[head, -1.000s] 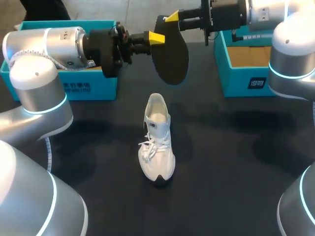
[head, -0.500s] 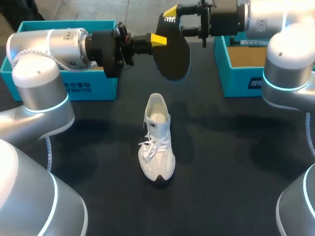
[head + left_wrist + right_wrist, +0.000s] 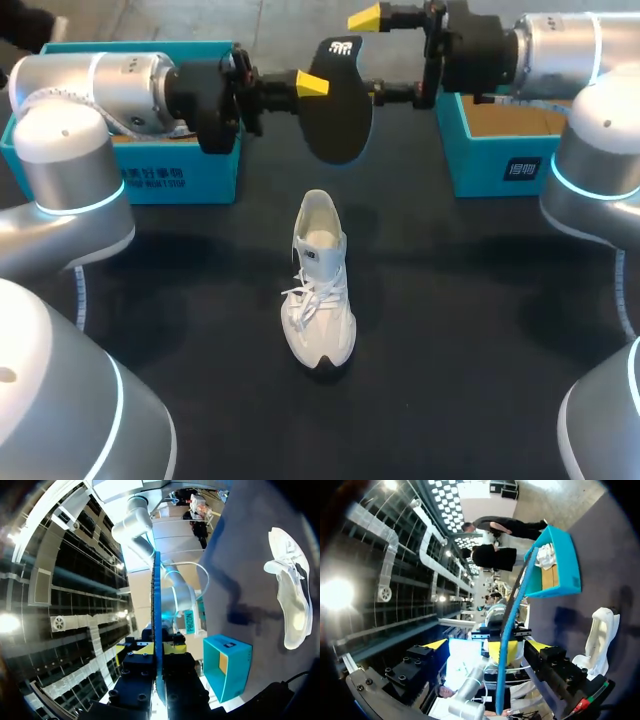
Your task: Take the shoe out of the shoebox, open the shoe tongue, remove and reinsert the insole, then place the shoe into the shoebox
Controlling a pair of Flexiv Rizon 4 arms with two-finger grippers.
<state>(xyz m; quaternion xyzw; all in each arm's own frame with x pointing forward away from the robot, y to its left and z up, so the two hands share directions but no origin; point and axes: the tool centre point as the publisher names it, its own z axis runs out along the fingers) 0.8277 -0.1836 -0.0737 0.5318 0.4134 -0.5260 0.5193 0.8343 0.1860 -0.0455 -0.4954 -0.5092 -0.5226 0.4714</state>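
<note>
Pinching the black insole [image 3: 335, 105] from both sides, my left gripper [image 3: 314, 85] has its jaws pressed tight on it and holds it up in the air over the far part of the table [image 3: 470, 340], well above and behind the white shoe [image 3: 320, 285]. My right gripper [image 3: 372, 55] has its jaws spread wide, one yellow tip above the insole's end and the other finger level with its side, neither touching. The head view shows the insole's broad dark face but hides the left gripper's far finger. The left wrist view makes up for that: the left gripper [image 3: 157, 650] clamps the insole [image 3: 157, 605] seen as a thin blue edge, with the shoe [image 3: 290, 595] lying on the table off to one side and the right shoebox tray [image 3: 227, 667] near it. In the right wrist view the right gripper [image 3: 487, 645] straddles that same edge [image 3: 512, 615] with open space on each side, the left shoebox tray [image 3: 565, 565] and shoe [image 3: 600, 635] beyond. In the head view the trays [image 3: 160, 185] [image 3: 500, 160] flank the far table. A second ago the right gripper's tip was at the insole's end; it has since opened and drawn back to my right, while the left has carried the insole slightly to my left. The shoe has not moved.
</note>
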